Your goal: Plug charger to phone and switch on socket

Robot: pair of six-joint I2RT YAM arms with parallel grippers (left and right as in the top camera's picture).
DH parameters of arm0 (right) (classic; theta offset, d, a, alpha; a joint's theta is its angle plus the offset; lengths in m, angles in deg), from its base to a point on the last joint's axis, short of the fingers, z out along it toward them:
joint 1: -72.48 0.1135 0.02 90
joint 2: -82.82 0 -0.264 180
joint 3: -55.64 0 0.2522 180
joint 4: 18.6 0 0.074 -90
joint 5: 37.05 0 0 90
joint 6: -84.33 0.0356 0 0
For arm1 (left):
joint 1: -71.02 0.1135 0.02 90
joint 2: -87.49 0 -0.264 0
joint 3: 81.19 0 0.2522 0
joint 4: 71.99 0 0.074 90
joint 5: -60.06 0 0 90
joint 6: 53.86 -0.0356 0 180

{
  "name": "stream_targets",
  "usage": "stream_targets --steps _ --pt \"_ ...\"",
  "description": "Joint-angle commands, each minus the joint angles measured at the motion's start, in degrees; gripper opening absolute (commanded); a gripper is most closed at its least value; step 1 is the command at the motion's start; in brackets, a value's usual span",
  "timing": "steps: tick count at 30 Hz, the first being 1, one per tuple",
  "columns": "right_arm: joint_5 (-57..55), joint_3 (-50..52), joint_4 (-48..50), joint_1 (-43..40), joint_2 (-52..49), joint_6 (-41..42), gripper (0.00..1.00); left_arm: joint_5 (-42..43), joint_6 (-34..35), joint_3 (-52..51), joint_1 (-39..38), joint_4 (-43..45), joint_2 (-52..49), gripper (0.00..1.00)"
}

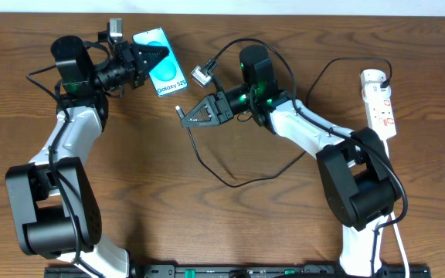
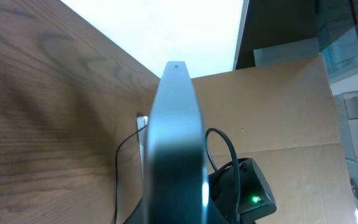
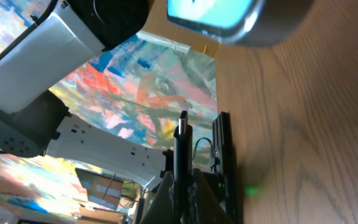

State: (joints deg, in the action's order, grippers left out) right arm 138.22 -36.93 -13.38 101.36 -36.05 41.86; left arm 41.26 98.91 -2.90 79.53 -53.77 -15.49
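Upper left, left fingers (image 1: 150,55) grip the phone (image 1: 163,68); right fingers (image 1: 200,114) grip the charger (image 1: 180,111) tip; plugging in likely needs tip-to-port alignment.

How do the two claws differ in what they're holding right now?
The left gripper is shut on the flat phone; the right gripper is shut on the thin plug tip of the charger. The left sits farther back on the table. Both are closed, pointing toward each other.

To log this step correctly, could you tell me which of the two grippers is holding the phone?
The left gripper, shut on the edge of the phone. The right gripper instead pinches the small plug tip of the charger.
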Motion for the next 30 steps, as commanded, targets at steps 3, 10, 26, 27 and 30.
stream_targets --steps 3,10,26,27,30 --pt "-0.4 -0.6 1.6 -1.0 0.5 2.2 0.01 0.2 -0.1 0.5 0.1 0.7 0.0 0.07" --pt "-1.1 -0.6 1.6 -1.2 0.5 2.2 0.01 0.3 0.1 0.5 -0.3 0.7 0.0 0.07" --pt "-1.8 -0.6 1.7 -1.2 0.5 2.2 0.01 0.5 0.3 0.5 -1.3 1.6 0.0 0.07" --pt "-1.8 -0.6 1.8 -1.2 0.5 2.2 0.01 0.6 0.3 0.5 -1.3 1.6 0.0 0.07" --pt "-2.2 -0.6 1.9 -1.2 0.5 2.2 0.01 0.7 0.3 0.5 -1.3 1.6 0.0 0.07"
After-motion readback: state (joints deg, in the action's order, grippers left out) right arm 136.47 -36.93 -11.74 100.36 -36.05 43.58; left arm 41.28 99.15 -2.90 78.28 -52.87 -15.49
